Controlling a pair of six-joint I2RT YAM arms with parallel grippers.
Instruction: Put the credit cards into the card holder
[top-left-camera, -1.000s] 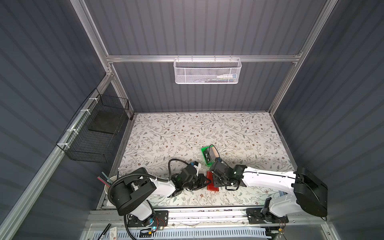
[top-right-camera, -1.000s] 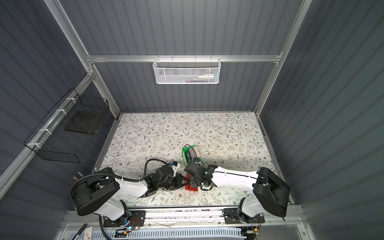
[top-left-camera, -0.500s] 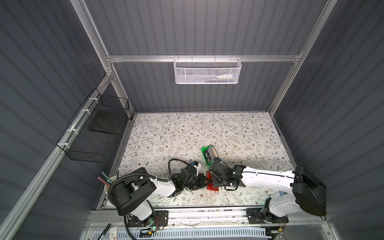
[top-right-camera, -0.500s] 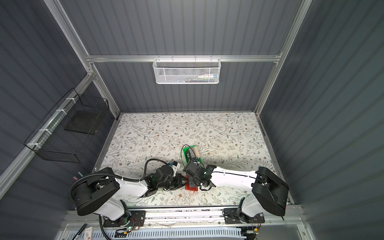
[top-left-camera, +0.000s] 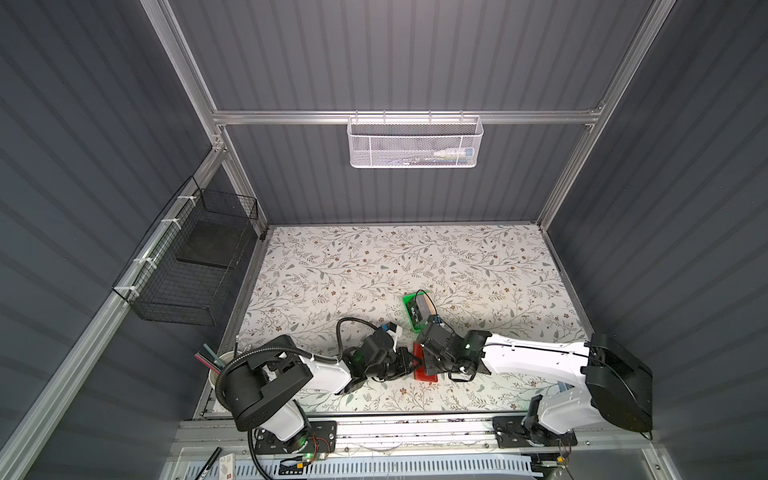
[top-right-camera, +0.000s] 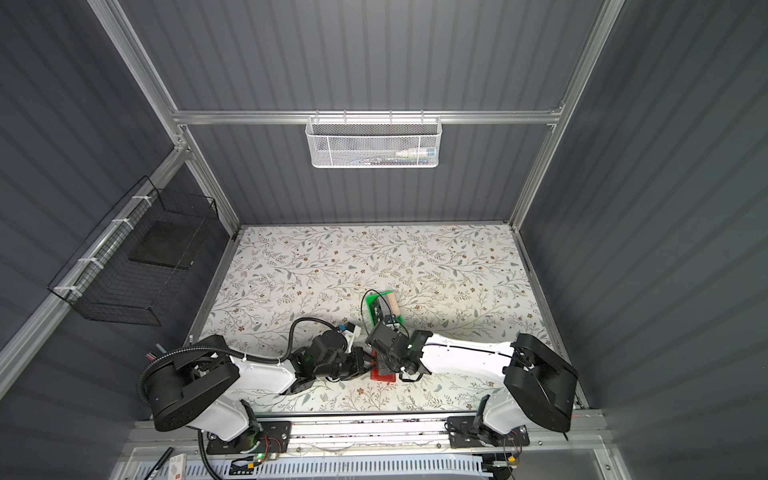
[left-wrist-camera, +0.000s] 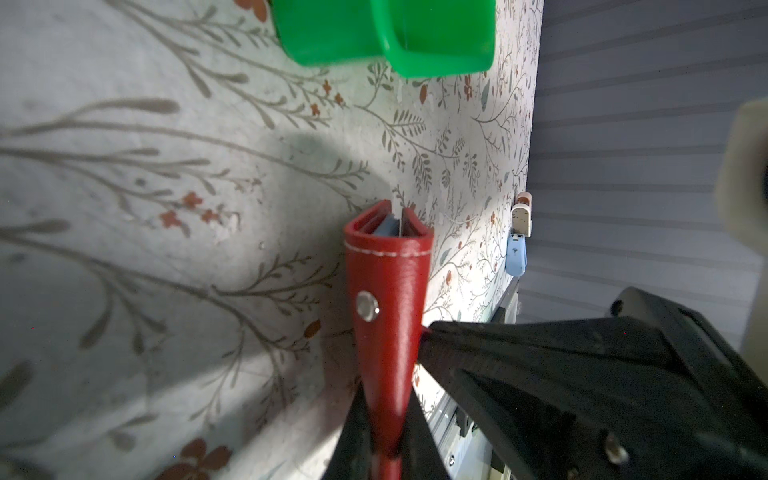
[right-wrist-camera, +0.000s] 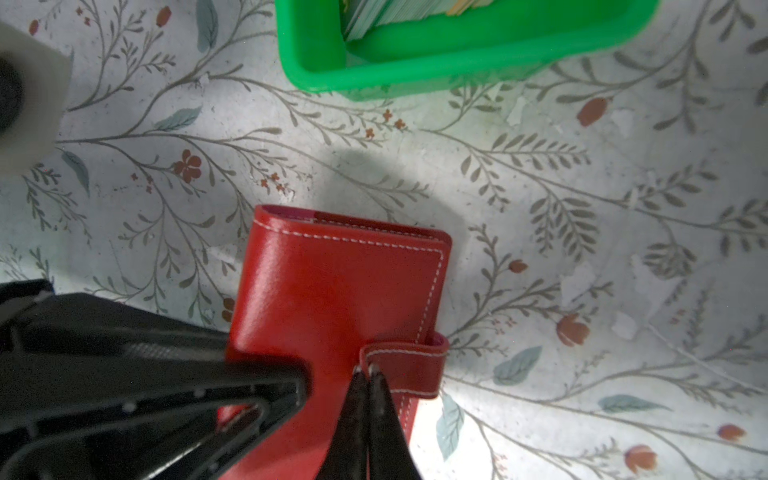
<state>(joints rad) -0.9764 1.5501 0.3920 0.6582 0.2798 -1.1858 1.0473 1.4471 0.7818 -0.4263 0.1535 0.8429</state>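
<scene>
- Pinching the closed card holder (right-wrist-camera: 340, 282) by its spine with my left fingers (top-left-camera: 412, 360): it is grained red leather-look with white stitching, held up off the floral counter (right-wrist-camera: 582, 208), near the front edge.
- My right fingers (right-wrist-camera: 365, 374) are pressed together, tips touching the end of its rounded snap tab (right-wrist-camera: 411, 365).
- Just beyond it on the far side, a glossy green plastic tray (right-wrist-camera: 415, 70) holds the credit cards (right-wrist-camera: 395, 16), thin edges stacked.

One red card holder (right-wrist-camera: 332, 291), one green tray (right-wrist-camera: 316, 62), one stack of credit cards (right-wrist-camera: 395, 12) too tightly packed to count, two robot arms, the left arm (top-left-camera: 320, 372) and the right arm (top-left-camera: 536, 361), one white mesh basket (top-left-camera: 413, 143), one black wire basket (top-left-camera: 187, 266), one cup (top-left-camera: 214, 376) of pens
</scene>
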